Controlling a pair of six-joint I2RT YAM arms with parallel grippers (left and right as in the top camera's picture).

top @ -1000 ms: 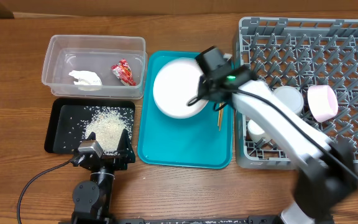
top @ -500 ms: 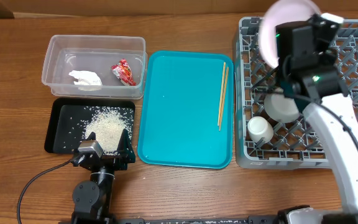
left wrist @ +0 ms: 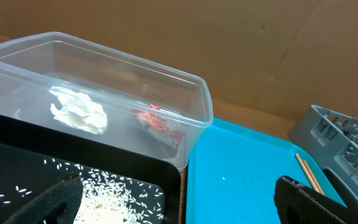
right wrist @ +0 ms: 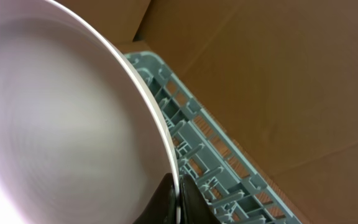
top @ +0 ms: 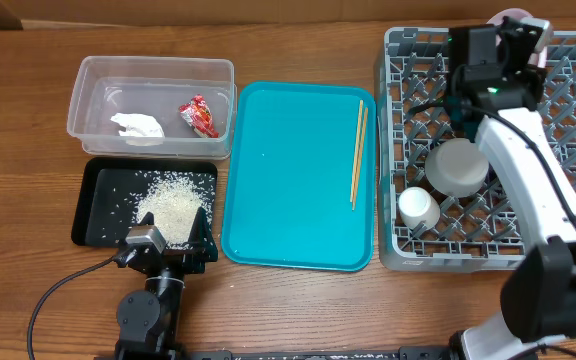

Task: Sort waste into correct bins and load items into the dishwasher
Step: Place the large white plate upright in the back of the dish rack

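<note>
- The plate [right wrist: 61,118] has swung to the dish rack's [top: 568,130] far edge and stands on edge.
- Left gripper [left wrist: 182,202]: jaws apart, empty, beside the black tray [top: 98,195].
- Right gripper [right wrist: 178,198] pinches the plate's rim; the rack pegs lie just below it, and the right arm is nearer.

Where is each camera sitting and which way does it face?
Overhead: above the table, facing down; left claw and right claw show.
Left wrist: low over the black tray, facing the clear tub; own fingers at bottom corners.
Right wrist: at the dish rack, facing the gripped pink plate; own fingertip below.
Shared: overhead and left wrist both show the tub.
</note>
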